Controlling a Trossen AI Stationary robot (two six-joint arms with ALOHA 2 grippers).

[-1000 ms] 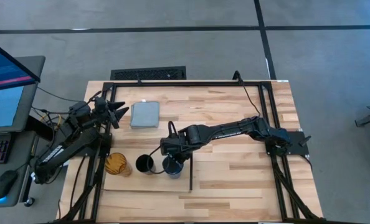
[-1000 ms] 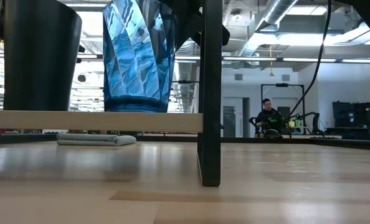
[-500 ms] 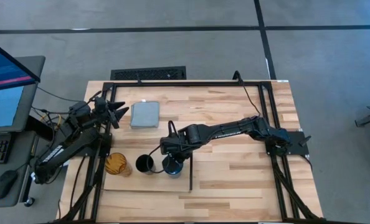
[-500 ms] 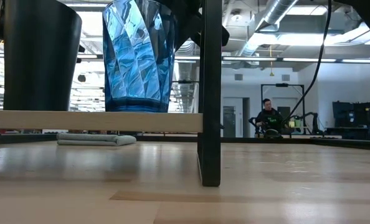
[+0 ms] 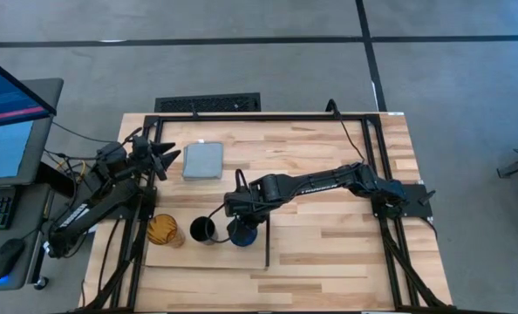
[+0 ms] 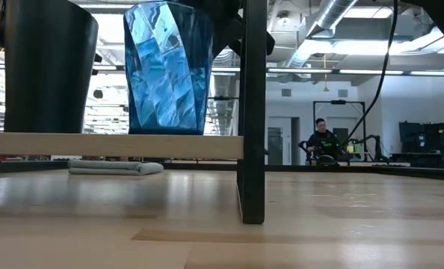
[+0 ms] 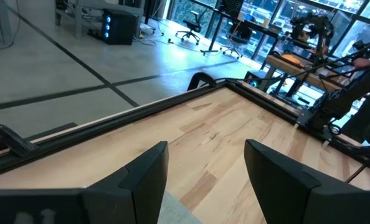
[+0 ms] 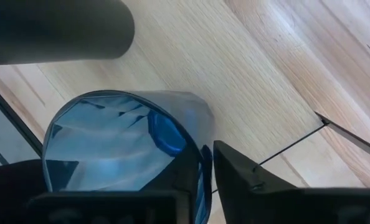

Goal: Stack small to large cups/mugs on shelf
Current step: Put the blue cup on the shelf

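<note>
The pale wooden shelf [image 5: 185,255] stands at the near left of the table, its black strip [image 5: 267,246] on the right. On it, left to right, stand the amber cup [image 5: 165,230], the black cup [image 5: 203,230] and the blue cup [image 5: 243,235]. In the low view the blue cup [image 6: 166,71] stands beside the black cup [image 6: 48,67] on the shelf's top [image 6: 110,145]. My right gripper [image 5: 241,223] is over the blue cup and shut on it. My left gripper [image 5: 168,160] waits open at the far left beside the grey-blue pad [image 5: 203,160]. My right gripper holds the blue cup by its rim [image 8: 203,146], on the side away from the black cup. One finger is inside the cup and one finger [image 8: 241,171] outside, coming from above. The cup stands upright with its base [image 6: 166,131] on the shelf's top.
The grey-blue pad lies at the far left of the table. A black frame [image 5: 268,116] runs around the table's edges. The shelf's black leg [image 6: 252,112] stands right of the blue cup. A person [image 6: 323,142] sits far off in the room behind.
My right gripper has stayed in place at the blue cup. In the low view the cup has sunk, so that its rim now shows, and its facets have turned slightly. The black and amber cups have stayed where they were.
</note>
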